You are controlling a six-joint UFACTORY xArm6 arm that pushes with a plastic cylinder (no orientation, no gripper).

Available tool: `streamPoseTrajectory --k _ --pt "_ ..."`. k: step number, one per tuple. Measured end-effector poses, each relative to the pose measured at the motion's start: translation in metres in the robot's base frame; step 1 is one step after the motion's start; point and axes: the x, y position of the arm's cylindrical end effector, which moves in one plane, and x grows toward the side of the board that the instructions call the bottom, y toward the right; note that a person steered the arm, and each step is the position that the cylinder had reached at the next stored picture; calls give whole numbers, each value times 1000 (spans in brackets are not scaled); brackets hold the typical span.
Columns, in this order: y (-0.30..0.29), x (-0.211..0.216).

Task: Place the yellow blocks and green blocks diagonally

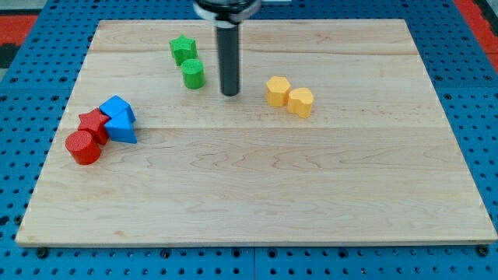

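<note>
A green star block (pixel 183 49) lies near the view's top, left of centre. A green cylinder (pixel 193 74) sits just below it and to its right, close to touching it. Two yellow blocks lie right of centre: a yellow hexagonal block (pixel 277 90) and a yellow heart block (pixel 300 102) just below and right of it, touching. My tip (pixel 229 93) moves over the board between the two pairs, just right of the green cylinder and apart from it.
At the view's left, a cluster of a blue block (pixel 117 108), a blue triangular block (pixel 122 129), a red star block (pixel 92 124) and a red cylinder (pixel 82 147). The wooden board (pixel 257 194) lies on a blue pegboard.
</note>
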Motion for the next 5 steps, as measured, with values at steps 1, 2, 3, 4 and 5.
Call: streamPoseTrajectory --k 1,2,3,4,5 --pt "-23 -25" --pt "-29 -28" --pt "-34 -48" --pt "-14 -9" --pt "-16 0"
